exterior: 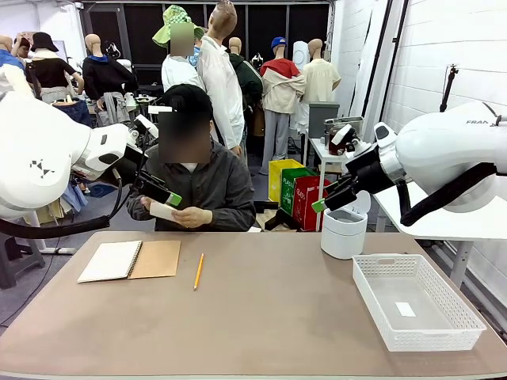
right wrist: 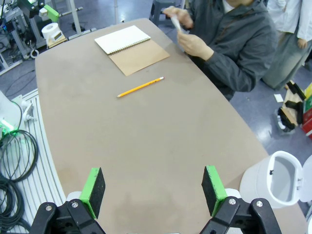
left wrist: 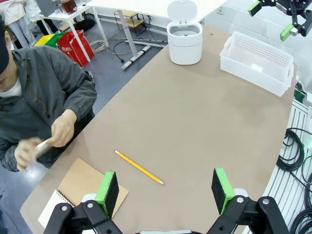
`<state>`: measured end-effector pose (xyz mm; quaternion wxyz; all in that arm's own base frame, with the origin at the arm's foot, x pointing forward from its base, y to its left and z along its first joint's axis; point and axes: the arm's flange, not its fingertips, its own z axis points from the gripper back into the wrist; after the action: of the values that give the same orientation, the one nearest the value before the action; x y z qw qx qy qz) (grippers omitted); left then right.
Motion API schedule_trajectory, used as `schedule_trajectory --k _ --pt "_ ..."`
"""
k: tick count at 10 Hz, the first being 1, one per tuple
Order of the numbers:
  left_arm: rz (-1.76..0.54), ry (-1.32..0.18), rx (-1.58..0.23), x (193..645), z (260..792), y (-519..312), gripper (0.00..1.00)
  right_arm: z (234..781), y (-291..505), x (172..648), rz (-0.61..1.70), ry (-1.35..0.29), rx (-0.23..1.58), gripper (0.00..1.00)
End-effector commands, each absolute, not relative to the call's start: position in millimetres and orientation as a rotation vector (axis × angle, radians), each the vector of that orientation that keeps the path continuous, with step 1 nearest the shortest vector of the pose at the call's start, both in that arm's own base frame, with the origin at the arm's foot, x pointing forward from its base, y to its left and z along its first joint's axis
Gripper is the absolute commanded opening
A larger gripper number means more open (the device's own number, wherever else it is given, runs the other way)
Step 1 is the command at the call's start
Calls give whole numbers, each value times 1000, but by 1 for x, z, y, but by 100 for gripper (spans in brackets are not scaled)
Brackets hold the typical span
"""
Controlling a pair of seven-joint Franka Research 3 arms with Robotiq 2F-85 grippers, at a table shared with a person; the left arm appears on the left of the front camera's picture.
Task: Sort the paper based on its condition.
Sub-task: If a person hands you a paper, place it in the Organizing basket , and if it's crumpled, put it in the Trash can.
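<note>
**White sheet in the person's hands, both claws open**

We see the paper [exterior: 163, 211] held in the person's hands [exterior: 192, 216] at the far edge of the bench [exterior: 269, 317], off its surface. Our left claw [left wrist: 165, 187] hangs high with its jaws wide apart and empty; from the front it sits just above the paper. Our right claw [right wrist: 152, 187] is likewise spread and empty. On the bench lie an open notebook [exterior: 131, 260] and, just beside it, a yellow pencil [exterior: 198, 271]. To the right stand a white bin [exterior: 344, 233], lid up, and a white mesh basket [exterior: 371, 305] with a small white slip [exterior: 405, 309] inside.
</note>
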<state>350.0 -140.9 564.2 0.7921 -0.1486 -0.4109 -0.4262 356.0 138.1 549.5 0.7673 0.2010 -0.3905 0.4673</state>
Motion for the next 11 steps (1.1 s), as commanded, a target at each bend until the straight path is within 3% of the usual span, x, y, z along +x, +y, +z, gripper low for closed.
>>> schedule_trajectory --k 1,11 --pt "-911 -877 -326 350 564 -141 100 547 138 359 1025 -852 453 100" --pt "-911 -877 -326 350 564 -141 100 547 138 359 1025 -852 453 100"
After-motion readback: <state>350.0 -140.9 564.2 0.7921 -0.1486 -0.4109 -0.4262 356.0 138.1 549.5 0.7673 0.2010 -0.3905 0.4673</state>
